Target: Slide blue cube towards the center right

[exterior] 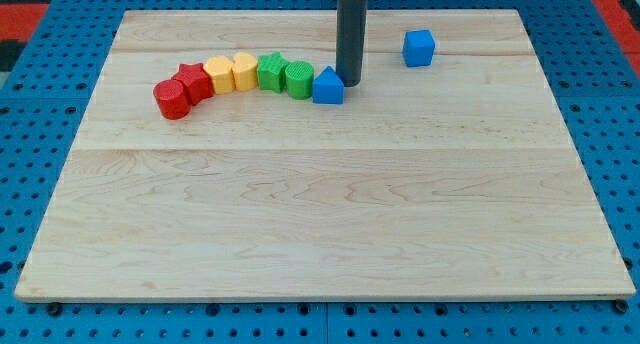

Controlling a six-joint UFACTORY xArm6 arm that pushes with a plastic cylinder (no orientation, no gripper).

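Observation:
The blue cube (419,47) sits alone near the view's top, right of centre, on the wooden board (320,214). My tip (348,81) rests on the board to the lower left of the cube, well apart from it. The tip stands right beside the upper right edge of a blue triangular block (327,86); I cannot tell if they touch.
A curved row of blocks runs leftward from the blue triangular block: a green cylinder (298,78), a green star-like block (270,71), a yellow block (244,71), a second yellow block (219,76), a red star (193,83) and a red cylinder (171,99).

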